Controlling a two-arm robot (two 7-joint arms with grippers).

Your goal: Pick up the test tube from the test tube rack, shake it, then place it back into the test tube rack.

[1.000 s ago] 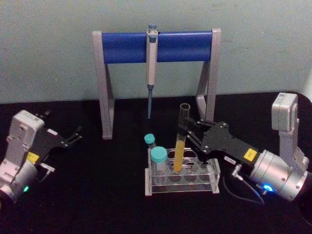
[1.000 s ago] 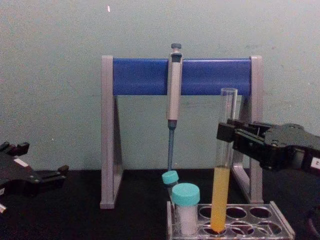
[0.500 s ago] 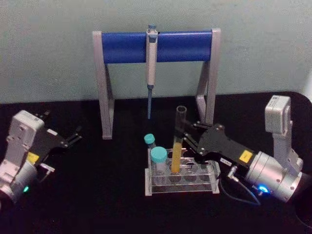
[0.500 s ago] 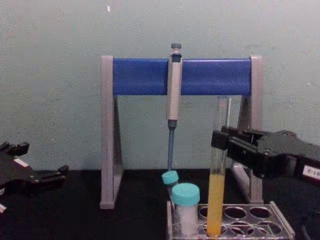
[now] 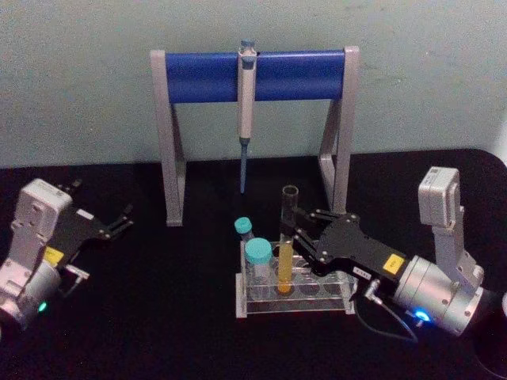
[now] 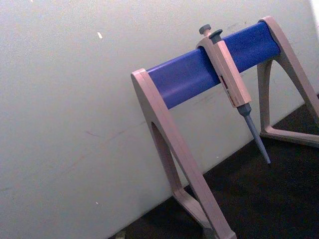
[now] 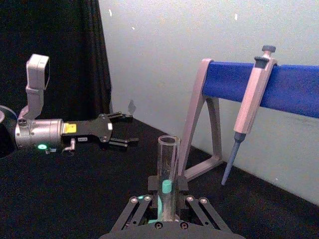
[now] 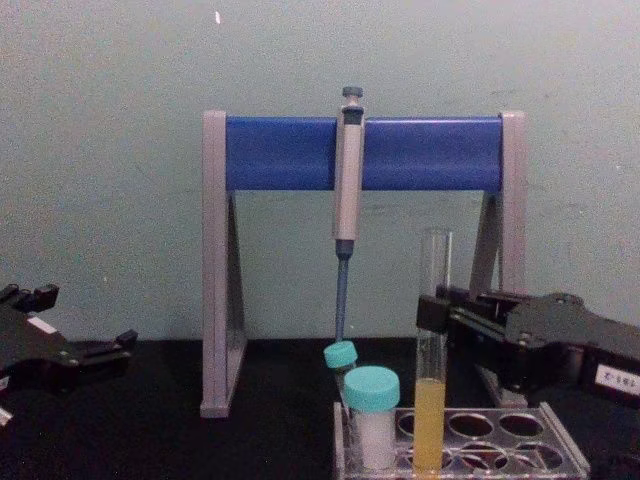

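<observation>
Left tool [image 5: 120, 222] sits idle at the left of the bench [image 5: 174, 317], fingers spread, out of the way. Test tube [image 5: 287, 237] is being lowered upright into the test tube rack [image 5: 295, 305], with the right tool [image 5: 295, 241] pinching its middle, probably to steady it before letting go.

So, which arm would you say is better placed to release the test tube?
Right: the right pincer grips the test tube on its way into the test tube rack; the left pincer sits open, far aside.

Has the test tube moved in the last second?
Yes, downward: the test tube had its rim level with the blue bar; now the rim sits well below it.
</observation>
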